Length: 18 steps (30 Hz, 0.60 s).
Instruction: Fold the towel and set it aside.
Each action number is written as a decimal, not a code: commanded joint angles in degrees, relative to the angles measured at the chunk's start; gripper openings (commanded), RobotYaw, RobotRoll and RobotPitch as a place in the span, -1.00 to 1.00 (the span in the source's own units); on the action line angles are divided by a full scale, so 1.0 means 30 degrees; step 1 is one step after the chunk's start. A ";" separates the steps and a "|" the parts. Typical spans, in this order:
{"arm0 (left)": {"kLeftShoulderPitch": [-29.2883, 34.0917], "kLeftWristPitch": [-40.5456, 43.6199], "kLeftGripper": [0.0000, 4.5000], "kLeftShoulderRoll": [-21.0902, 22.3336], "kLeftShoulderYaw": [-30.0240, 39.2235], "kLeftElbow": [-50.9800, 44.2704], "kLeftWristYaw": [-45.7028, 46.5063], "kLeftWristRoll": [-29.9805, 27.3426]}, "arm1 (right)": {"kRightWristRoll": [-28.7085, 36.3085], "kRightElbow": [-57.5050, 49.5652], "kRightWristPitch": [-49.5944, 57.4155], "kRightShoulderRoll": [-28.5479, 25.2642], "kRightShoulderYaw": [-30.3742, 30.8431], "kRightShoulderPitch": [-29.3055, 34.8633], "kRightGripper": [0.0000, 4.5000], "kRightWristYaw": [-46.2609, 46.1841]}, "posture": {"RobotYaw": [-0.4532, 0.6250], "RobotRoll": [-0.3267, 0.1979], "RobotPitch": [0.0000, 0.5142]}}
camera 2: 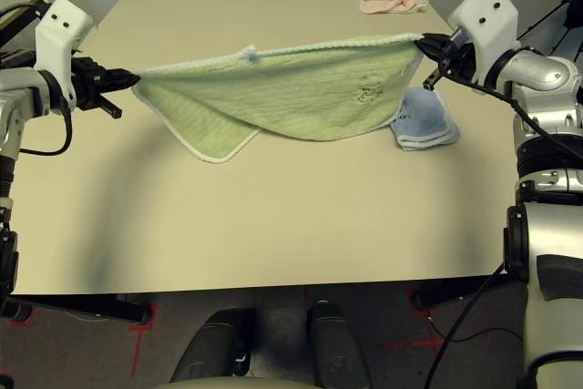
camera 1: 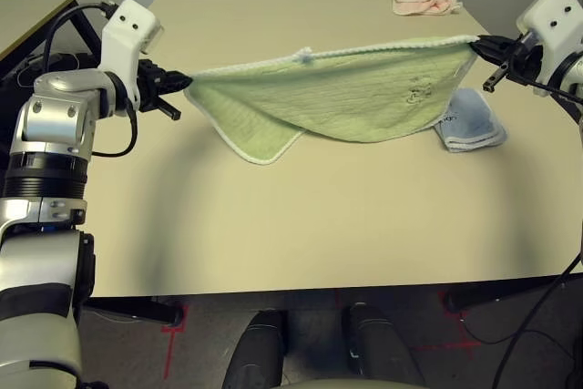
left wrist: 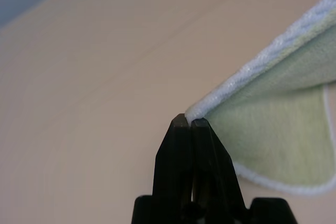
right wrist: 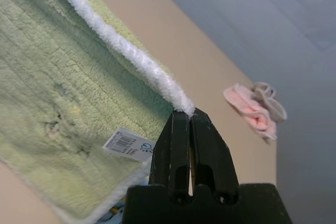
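Both grippers — left gripper and right gripper — were pinched on neighbouring corners of the towel, stretched between them above the table — likely flattening it for folding.

Both arms spread wide, each gripper pinched on a towel corner.

The left gripper sits at the left of the head view, fingers pressed together on the towel corner, its silver forearm rising from the lower left with the wrist bent inward. The right gripper reaches in from the upper right, fingers likewise clamped (tips meeting at the white edging), forearm angled up from the right edge.
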 commanded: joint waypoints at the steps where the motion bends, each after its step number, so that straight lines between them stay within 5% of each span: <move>1: -0.1315 -0.1037 -0.99 -0.0209 -0.0101 0.3661 0.2111 0.1684 | -0.0459 0.1282 0.0281 0.0213 0.0024 -0.1040 -1.00 -0.1615 | -0.01 0.25 -0.56; 10: -0.4205 -0.5123 -0.99 -0.1778 -0.0111 0.9708 0.6468 0.3237 | -0.1298 0.3350 0.0035 0.2483 0.0445 -0.3828 -1.00 -0.4787 | -0.02 0.25 -0.51; 18: -0.4180 -0.6157 -0.99 -0.2167 -0.0305 1.1301 0.7494 0.4263 | -0.1366 0.3851 -0.0464 0.2967 0.0652 -0.3000 -1.00 -0.4380 | -0.02 0.25 -0.47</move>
